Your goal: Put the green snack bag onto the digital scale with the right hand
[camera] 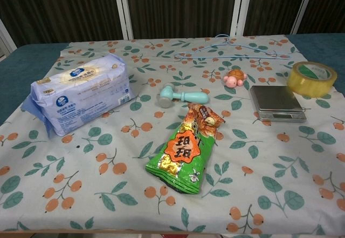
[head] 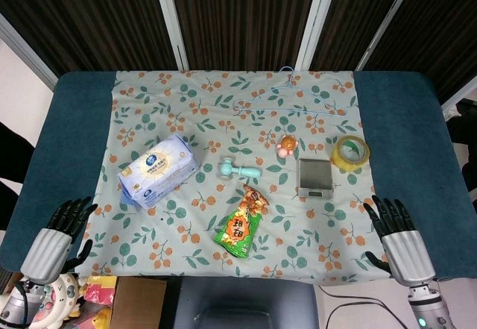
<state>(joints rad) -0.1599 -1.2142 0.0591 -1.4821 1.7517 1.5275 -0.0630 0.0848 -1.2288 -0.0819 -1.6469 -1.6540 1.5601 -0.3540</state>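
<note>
The green snack bag (head: 241, 227) (camera: 185, 151) lies flat near the front middle of the flowered cloth, its orange top pointing away from me. The digital scale (head: 314, 177) (camera: 276, 102), a small silver square, sits to the right of the bag and a little farther back, with nothing on it. My right hand (head: 397, 238) hovers over the front right edge of the table, fingers spread, holding nothing, well to the right of the bag. My left hand (head: 58, 236) hovers over the front left edge, fingers apart and empty. Neither hand shows in the chest view.
A pale blue tissue pack (head: 158, 169) (camera: 80, 91) lies at the left. A teal toy hammer and an orange turtle toy (head: 287, 147) (camera: 235, 78) sit behind the bag. A yellow tape roll (head: 351, 152) (camera: 312, 78) is right of the scale. A blue hanger (head: 287, 96) lies at the back.
</note>
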